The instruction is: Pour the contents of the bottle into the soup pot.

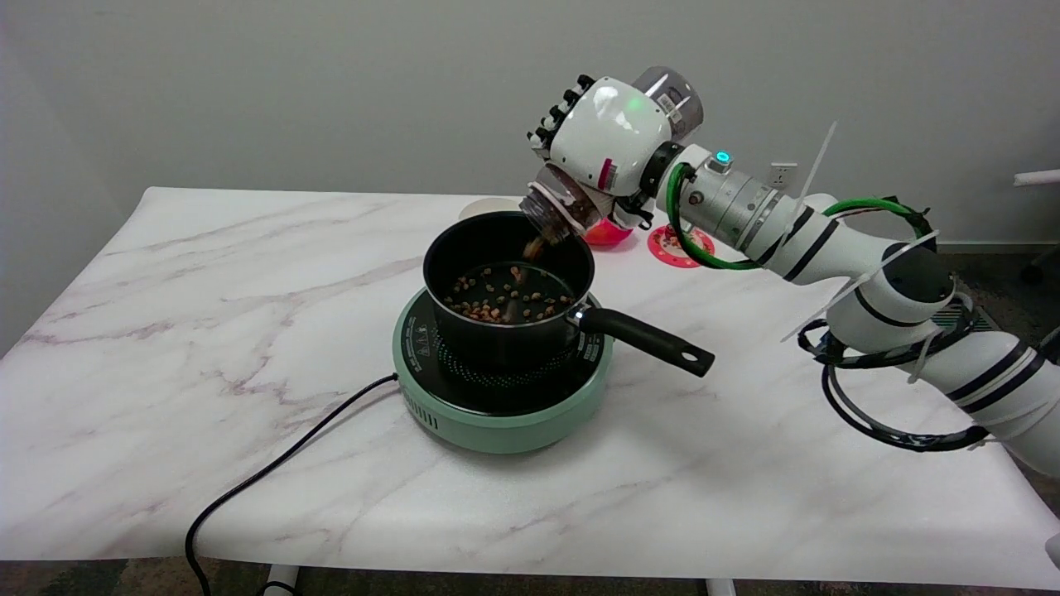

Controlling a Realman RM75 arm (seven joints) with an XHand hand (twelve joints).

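Observation:
A black soup pot [464, 265] with a long black handle stands on a green hotplate [505, 414] in the middle of the table. My right hand [609, 136] grips a clear bottle [559, 207] and holds it tilted steeply, mouth down, over the pot's far right rim. Brown pieces [534, 247] are falling out of the mouth. Several brown pieces [497, 300] lie on the pot's bottom. The bottle's base [675, 95] sticks up behind the hand.
The hotplate's black cord [273, 472] runs off the table's front left edge. Behind the pot lie a pink object [609, 234], a red round mat [681, 246] and a pale round thing [489, 207]. The marble table [207, 331] ends at the wall.

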